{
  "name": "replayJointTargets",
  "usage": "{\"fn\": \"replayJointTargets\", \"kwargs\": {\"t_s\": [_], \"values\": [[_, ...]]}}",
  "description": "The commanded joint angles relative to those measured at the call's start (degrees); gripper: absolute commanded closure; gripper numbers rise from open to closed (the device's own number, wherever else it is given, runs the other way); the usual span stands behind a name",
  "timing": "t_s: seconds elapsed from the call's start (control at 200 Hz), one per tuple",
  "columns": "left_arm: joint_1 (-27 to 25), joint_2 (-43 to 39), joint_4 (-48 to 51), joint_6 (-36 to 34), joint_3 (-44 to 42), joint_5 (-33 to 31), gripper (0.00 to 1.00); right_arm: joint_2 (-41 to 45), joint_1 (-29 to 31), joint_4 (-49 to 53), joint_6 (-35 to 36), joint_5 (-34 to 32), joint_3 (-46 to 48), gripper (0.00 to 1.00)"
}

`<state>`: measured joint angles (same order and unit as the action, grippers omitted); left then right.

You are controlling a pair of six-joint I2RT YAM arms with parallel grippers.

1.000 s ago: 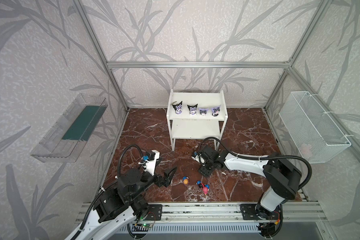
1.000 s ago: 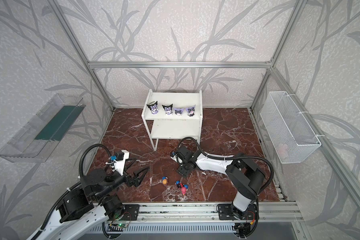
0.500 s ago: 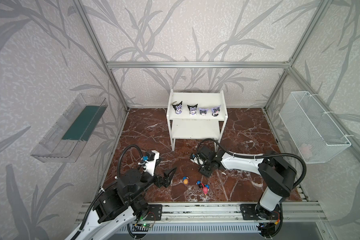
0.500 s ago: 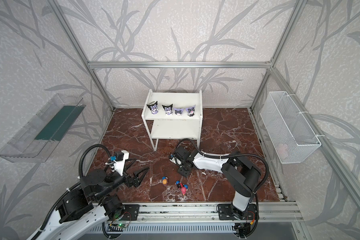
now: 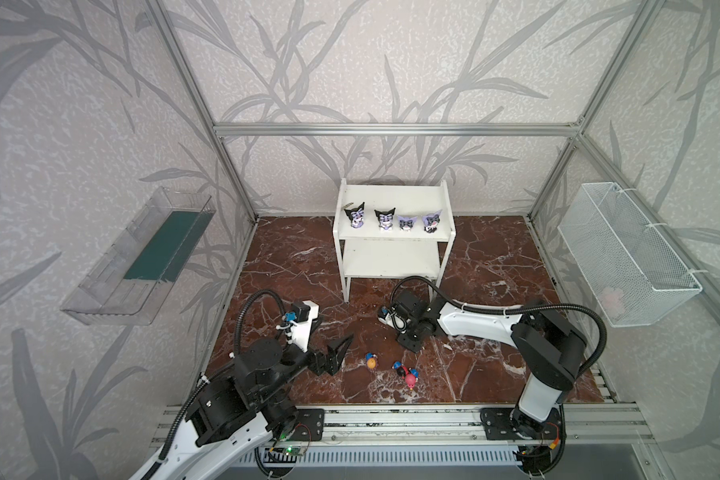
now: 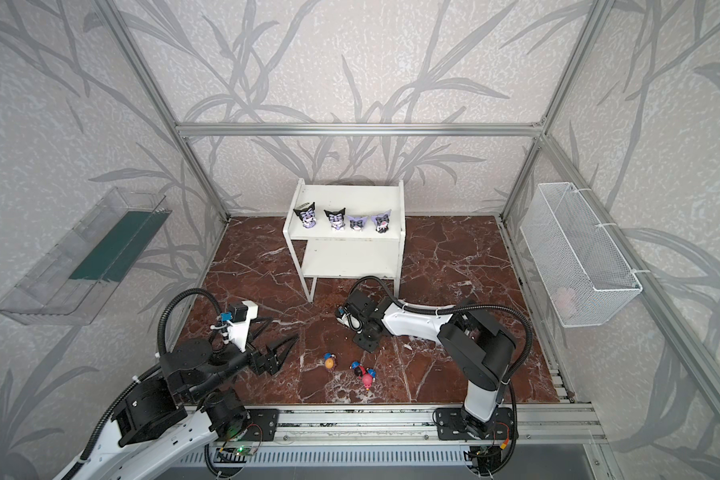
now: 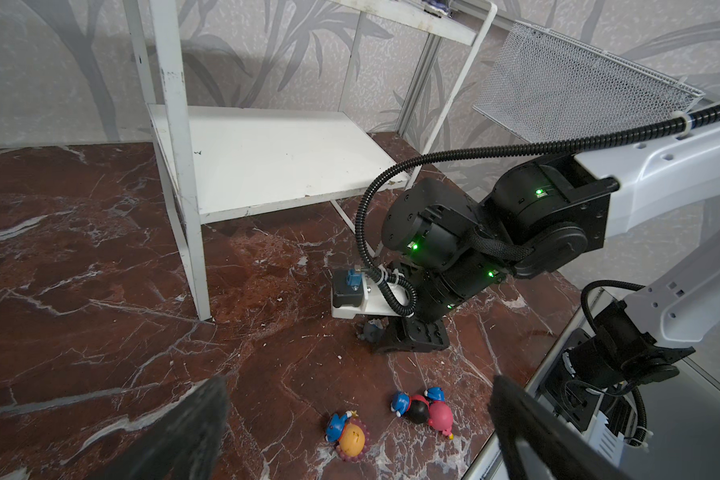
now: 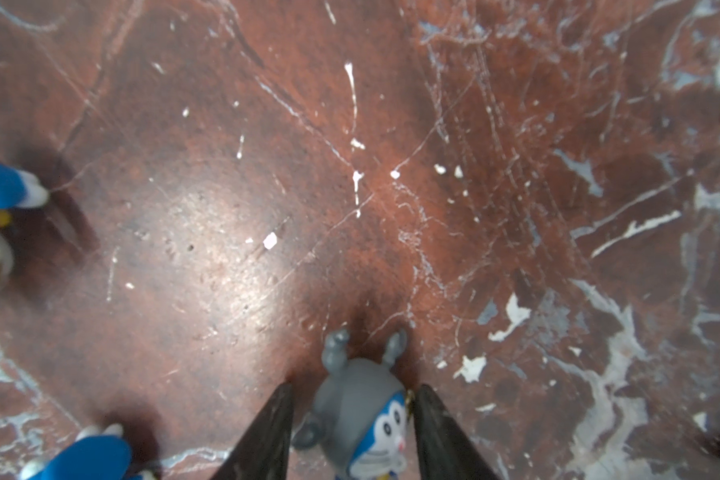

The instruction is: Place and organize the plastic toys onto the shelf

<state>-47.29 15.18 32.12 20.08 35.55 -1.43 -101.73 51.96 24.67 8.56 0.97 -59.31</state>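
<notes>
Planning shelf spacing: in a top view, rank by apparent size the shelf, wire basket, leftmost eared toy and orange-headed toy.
1. Shelf and wire basket: look alike, and the basket may be nearer the camera, so unranked.
2. Leftmost eared toy.
3. Orange-headed toy, slightly smaller.

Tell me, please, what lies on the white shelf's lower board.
In the left wrist view the lower board looks bare. In both top views the top board, carrying four pointed-eared figurines, covers its rear part.

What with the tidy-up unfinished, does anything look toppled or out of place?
Yes: on the floor the orange-headed toy lies on its side, and the black-red toy and pink toy lie toppled against each other.
</notes>
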Motion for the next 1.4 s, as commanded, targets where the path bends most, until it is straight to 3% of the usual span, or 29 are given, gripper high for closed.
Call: {"fn": "replayJointTargets", "kwargs": {"t_s": [0.0,0.22,0.455,0.65,0.785,0.91,1.394], "values": [[-0.2,-0.6,0.4,-0.56,0.48,-0.52,0.0,-0.48,0.33,1.94,-0.37,-0.18,-1.4,0.57],[-0.28,-0.7,0.31,-0.56,0.48,-0.5,0.0,0.39,0.32,1.57,-5.81,-0.93,-1.42,0.67],[-0.37,-0.64,0.06,-0.48,0.31,0.03,0.0,3.58,-0.46,0.99,-24.23,-7.8,3.84,0.7],[-0.38,-0.09,-0.52,-0.48,0.22,0.99,0.0,8.33,0.31,0.23,-33.06,-8.82,7.52,0.68],[-0.43,0.0,-0.64,-0.57,0.21,1.12,0.0,9.61,0.59,0.26,-34.49,-7.21,7.18,0.44],[-0.4,0.02,-0.65,-0.48,0.17,1.21,0.0,12.32,0.34,0.69,-33.86,-9.05,7.45,0.33],[-0.41,0.29,-1.01,-0.55,0.05,1.1,0.0,17.15,-4.58,-0.51,-32.51,-9.18,11.81,0.31]]}}
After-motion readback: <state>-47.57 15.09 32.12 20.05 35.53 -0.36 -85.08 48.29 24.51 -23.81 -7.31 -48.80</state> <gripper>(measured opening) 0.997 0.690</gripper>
